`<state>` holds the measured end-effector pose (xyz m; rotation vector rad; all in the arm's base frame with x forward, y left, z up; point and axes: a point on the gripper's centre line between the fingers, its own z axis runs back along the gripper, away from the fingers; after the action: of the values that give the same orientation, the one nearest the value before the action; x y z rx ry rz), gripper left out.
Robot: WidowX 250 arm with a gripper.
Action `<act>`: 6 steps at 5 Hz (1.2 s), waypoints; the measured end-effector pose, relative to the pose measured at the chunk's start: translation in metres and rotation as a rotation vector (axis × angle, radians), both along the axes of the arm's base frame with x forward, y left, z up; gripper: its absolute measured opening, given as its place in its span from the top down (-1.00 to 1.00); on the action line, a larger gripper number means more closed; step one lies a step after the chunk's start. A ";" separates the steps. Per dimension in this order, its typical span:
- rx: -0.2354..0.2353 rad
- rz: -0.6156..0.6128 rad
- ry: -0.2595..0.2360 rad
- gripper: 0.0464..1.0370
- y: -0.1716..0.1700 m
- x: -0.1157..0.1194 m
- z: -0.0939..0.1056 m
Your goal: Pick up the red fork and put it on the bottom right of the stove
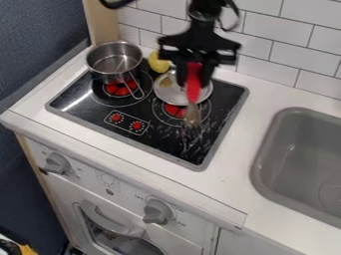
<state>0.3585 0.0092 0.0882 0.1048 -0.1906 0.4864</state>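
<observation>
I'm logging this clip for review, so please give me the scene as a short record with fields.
Held: red fork, handle up, head down
Holder: pincer, over the stove
Left burner: metal pot
Beside pot: yellow item
Behind fork: round silver dish
Right of stove: grey sink
Task state: fork not yet released

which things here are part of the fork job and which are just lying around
Part of the job:
red fork, hanging head down over the stove
gripper, holding the fork
stove, whose bottom right is the target

Just lying about:
metal pot, on the stove's left burner
silver dish, partly hidden by the fork
yellow thing, between pot and dish
</observation>
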 end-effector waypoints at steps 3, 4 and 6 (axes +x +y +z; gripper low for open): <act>-0.018 0.620 -0.087 0.29 0.115 -0.025 0.033; -0.042 0.786 -0.084 0.29 0.152 -0.032 0.030; -0.065 0.957 -0.028 0.29 0.175 -0.036 -0.003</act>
<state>0.3222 0.1841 0.0852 0.1222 -0.1429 1.4473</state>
